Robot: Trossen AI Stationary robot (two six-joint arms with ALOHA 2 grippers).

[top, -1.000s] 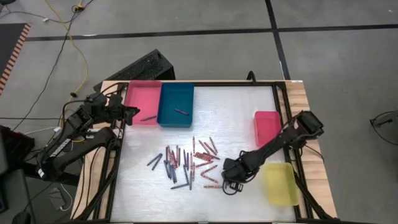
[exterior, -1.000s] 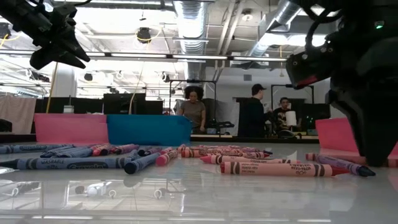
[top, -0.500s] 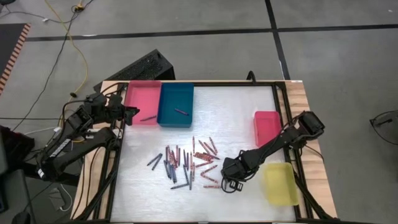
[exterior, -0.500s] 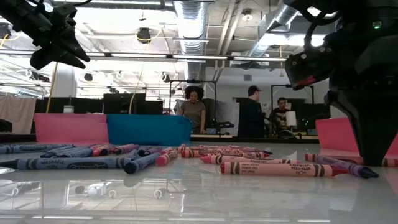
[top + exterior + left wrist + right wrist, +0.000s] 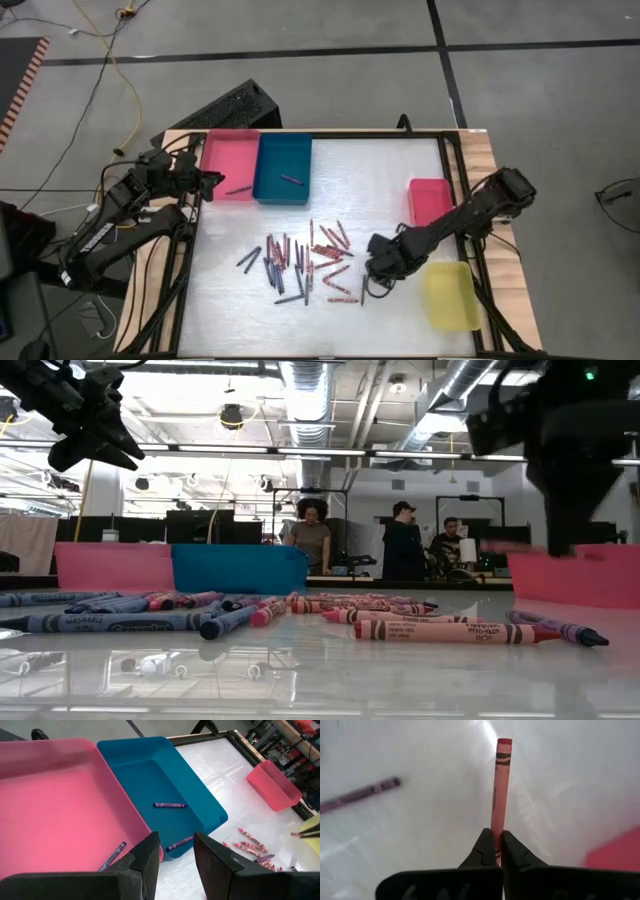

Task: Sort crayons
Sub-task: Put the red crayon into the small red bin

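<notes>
Several crayons [image 5: 305, 265], red, pink, grey-blue and dark, lie in a loose heap on the white table; they also show in the low view [image 5: 300, 610]. One crayon lies in the pink tray [image 5: 230, 165] and two in the blue tray [image 5: 283, 168]. My right gripper [image 5: 373, 280] is just right of the heap, above the table, shut on a red crayon [image 5: 497, 785]. My left gripper [image 5: 175, 845] is open and empty, in the air over the pink tray's left edge [image 5: 213, 183]. My right gripper pinches the red crayon by its near end [image 5: 496, 822] between its two fingertips. The crayon lies across the fingers and sticks out sideways from them. It is lifted clear of the table.
A red tray [image 5: 430, 203] stands at the table's right edge and a yellow tray [image 5: 450, 295] nearer the front right corner. A purple crayon [image 5: 555, 628] lies alone on the table near my right gripper. People stand in the room behind the table [image 5: 312, 540].
My right gripper has gone up from the table by the heap's right side and a little toward the back edge, taking the red crayon clear of the table. The purple crayon beside it has stayed where it was.
</notes>
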